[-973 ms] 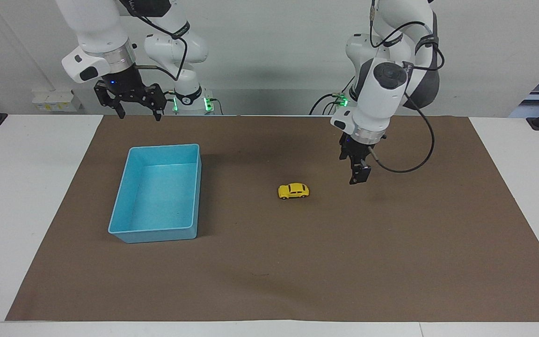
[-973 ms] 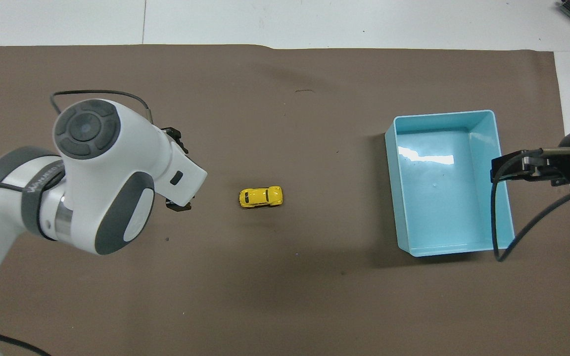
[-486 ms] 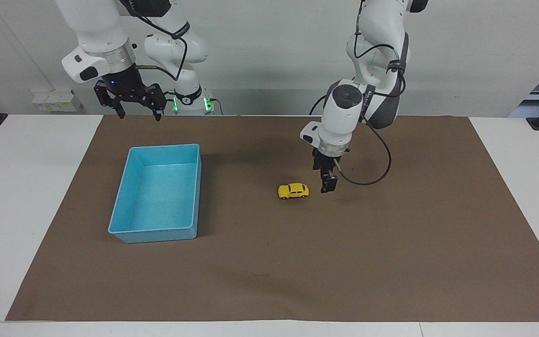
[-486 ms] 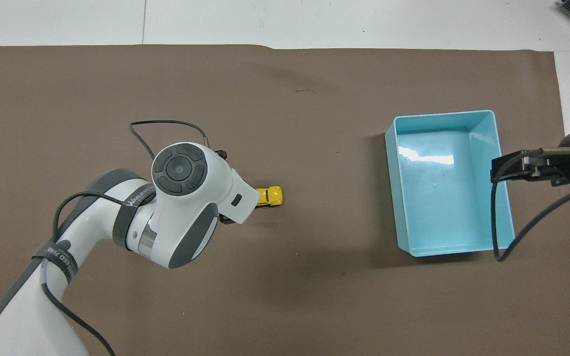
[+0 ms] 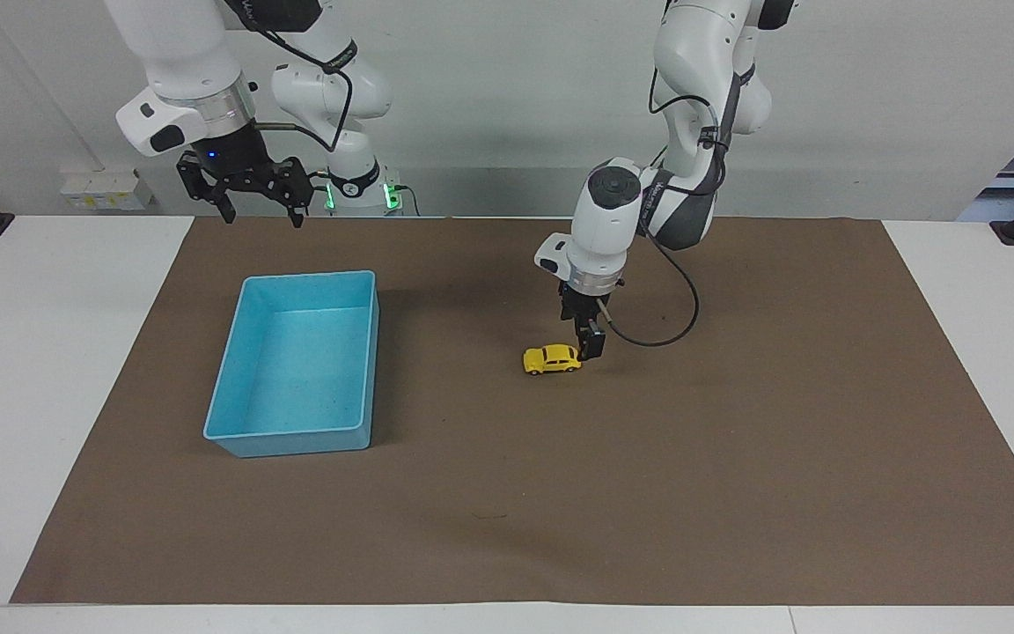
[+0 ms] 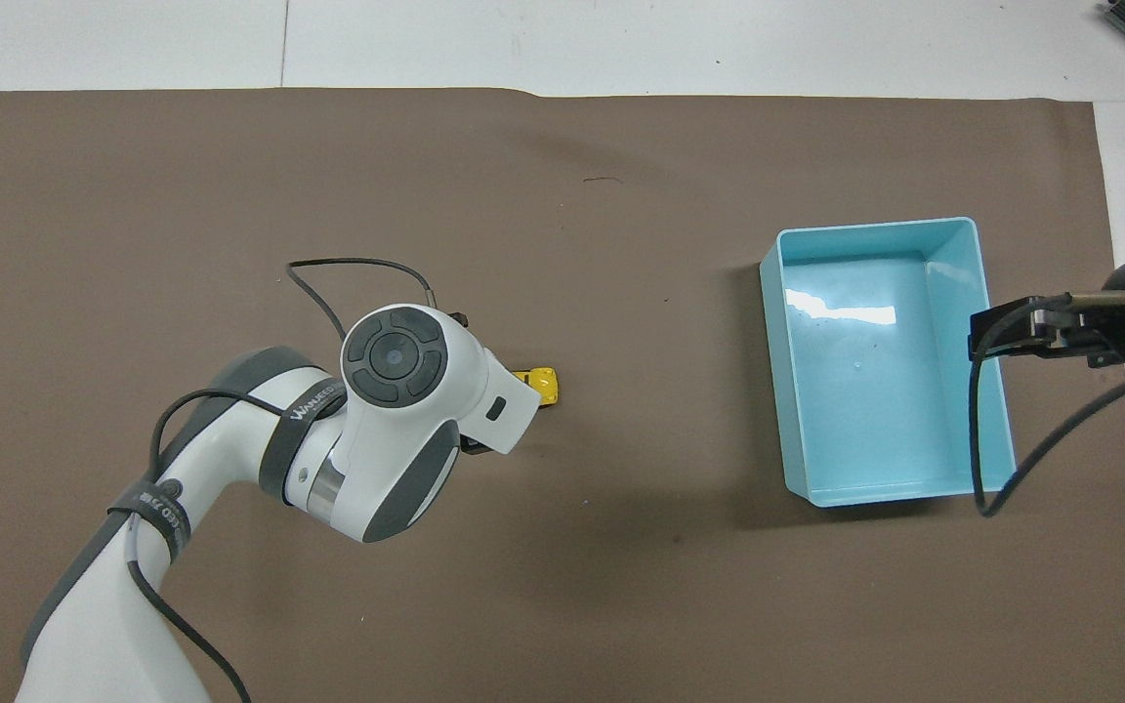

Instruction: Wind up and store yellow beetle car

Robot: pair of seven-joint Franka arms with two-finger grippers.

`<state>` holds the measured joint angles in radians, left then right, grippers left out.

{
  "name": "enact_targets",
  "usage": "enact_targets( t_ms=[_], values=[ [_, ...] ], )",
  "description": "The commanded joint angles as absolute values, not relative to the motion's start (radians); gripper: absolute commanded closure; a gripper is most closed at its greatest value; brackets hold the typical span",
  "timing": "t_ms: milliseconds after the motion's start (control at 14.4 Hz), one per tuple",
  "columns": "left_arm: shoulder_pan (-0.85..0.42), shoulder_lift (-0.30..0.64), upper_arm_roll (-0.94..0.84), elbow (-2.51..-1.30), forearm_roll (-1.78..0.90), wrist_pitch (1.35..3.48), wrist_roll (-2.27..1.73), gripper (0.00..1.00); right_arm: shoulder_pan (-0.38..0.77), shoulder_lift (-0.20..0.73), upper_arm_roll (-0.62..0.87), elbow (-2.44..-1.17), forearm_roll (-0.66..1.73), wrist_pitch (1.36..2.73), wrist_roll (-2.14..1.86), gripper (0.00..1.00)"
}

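From overhead, the left arm hides most of the yellow beetle car (image 6: 545,384).

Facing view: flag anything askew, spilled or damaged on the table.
Nothing stands out. The yellow beetle car sits upright on its wheels on the brown mat, the blue bin stands level, and the left hand hangs at the car's end.

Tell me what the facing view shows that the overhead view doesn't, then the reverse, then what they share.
Only the facing view shows the whole yellow beetle car on the brown mat, with the left gripper low at the car's end toward the left arm; whether they touch is unclear. Only the overhead view shows the left arm's wrist covering most of the car. Both show the blue bin with nothing in it, and the right gripper waiting.
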<state>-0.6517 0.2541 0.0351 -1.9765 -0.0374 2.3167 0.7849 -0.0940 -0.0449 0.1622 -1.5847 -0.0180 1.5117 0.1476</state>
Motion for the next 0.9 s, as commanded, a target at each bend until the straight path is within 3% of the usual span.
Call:
enact_targets(
  t_ms=[0, 347, 417, 486, 556, 625, 695, 834],
  values=[
    [-0.692, 0.304, 0.057, -1.983, -0.041, 2.390, 0.729, 0.00, -0.107, -0.057, 0.169, -1.601, 0.000, 1.523, 0.133, 0.00],
    [-0.718, 0.341, 0.061, -1.959, -0.029, 2.388, 0.687, 0.01, -0.107, -0.057, 0.169, -1.601, 0.000, 1.523, 0.133, 0.00],
    [-0.718, 0.342, 0.060, -1.950, -0.012, 2.387, 0.686, 0.08, -0.107, -0.057, 0.169, -1.601, 0.000, 1.523, 0.133, 0.00],
    [-0.718, 0.344, 0.060, -1.948, 0.001, 2.387, 0.686, 0.17, -0.107, -0.057, 0.169, -1.601, 0.000, 1.523, 0.133, 0.00],
    [-0.719, 0.344, 0.060, -1.950, 0.003, 2.387, 0.686, 0.43, -0.109, -0.057, 0.169, -1.601, 0.000, 1.523, 0.133, 0.00],
    [-0.718, 0.344, 0.058, -1.950, 0.003, 2.385, 0.686, 0.76, -0.107, -0.057, 0.169, -1.600, 0.000, 1.523, 0.133, 0.00],
    [-0.718, 0.344, 0.058, -1.950, 0.005, 2.385, 0.687, 0.99, -0.107, -0.057, 0.169, -1.601, 0.000, 1.523, 0.133, 0.00],
    [-0.715, 0.345, 0.057, -1.950, 0.005, 2.385, 0.690, 1.00, -0.107, -0.057, 0.169, -1.601, 0.000, 1.523, 0.133, 0.00]
  ],
)
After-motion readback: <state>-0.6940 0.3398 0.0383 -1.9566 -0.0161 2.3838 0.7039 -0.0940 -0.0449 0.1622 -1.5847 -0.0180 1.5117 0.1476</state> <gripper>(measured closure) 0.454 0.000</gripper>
